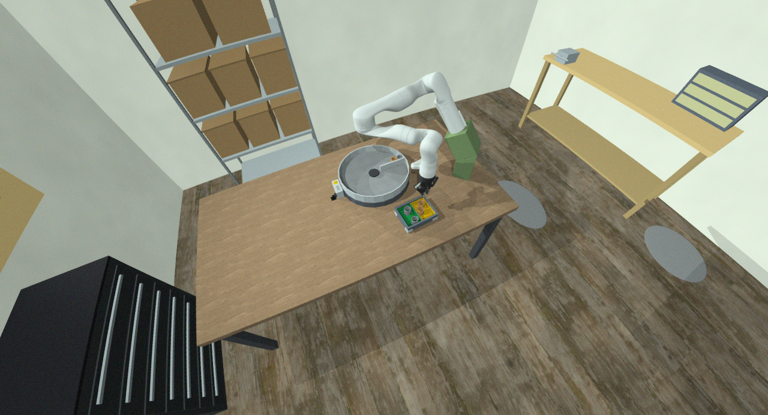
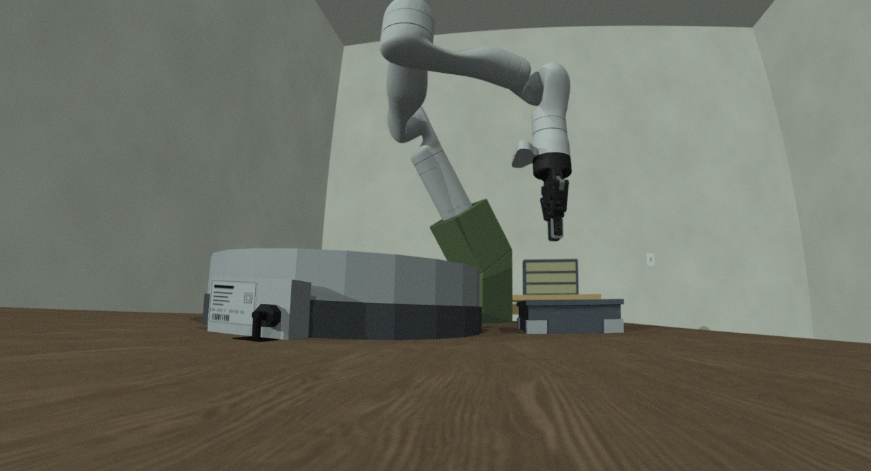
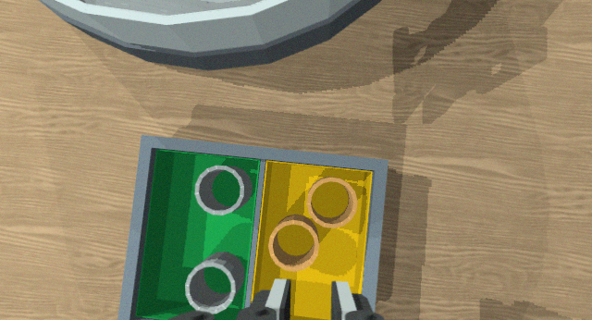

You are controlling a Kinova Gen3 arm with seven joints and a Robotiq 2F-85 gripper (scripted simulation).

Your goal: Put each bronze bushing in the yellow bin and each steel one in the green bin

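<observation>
Bronze open-ended cylindrical bushings [image 1: 420, 210] [image 3: 274, 248] occupy the right-hand rectangular yellow bin [image 1: 429, 213] [image 3: 339, 255] because their metal belongs there; the black two-fingered gripper [image 1: 424, 191] [image 2: 554, 231] [image 3: 310, 302] hangs empty, slightly spread.

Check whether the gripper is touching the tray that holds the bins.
Apart: the exterior view shows wall between the gripper and the tray.
</observation>
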